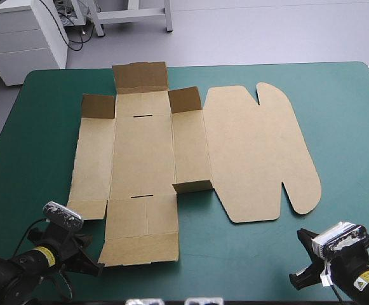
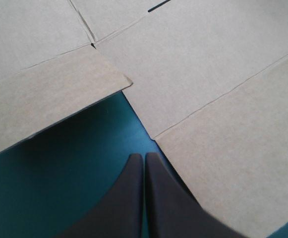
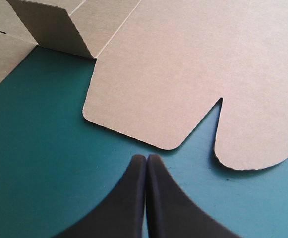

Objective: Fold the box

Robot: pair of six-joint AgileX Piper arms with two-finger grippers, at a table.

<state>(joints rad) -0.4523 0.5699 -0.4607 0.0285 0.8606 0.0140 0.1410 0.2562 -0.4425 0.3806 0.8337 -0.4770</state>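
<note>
Both grippers are pinched together and empty. The left gripper [image 2: 144, 158] sits low at the near left corner of the box [image 1: 143, 155], and the right gripper [image 3: 146, 158] is just short of its rounded lid panel [image 1: 260, 152]. The box lies almost flat mid-table on the teal-green cover [image 1: 349, 114], with only small corner tabs [image 1: 184, 100] raised. Folding looks barely begun; next, a finger would need to slip under a side panel and raise it.

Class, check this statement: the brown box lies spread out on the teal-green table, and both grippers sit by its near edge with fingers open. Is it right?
One error: the fingers are shut, not open. In their wrist views the left gripper and right gripper each form one pointed arch. The box does lie spread out on the table.
</note>
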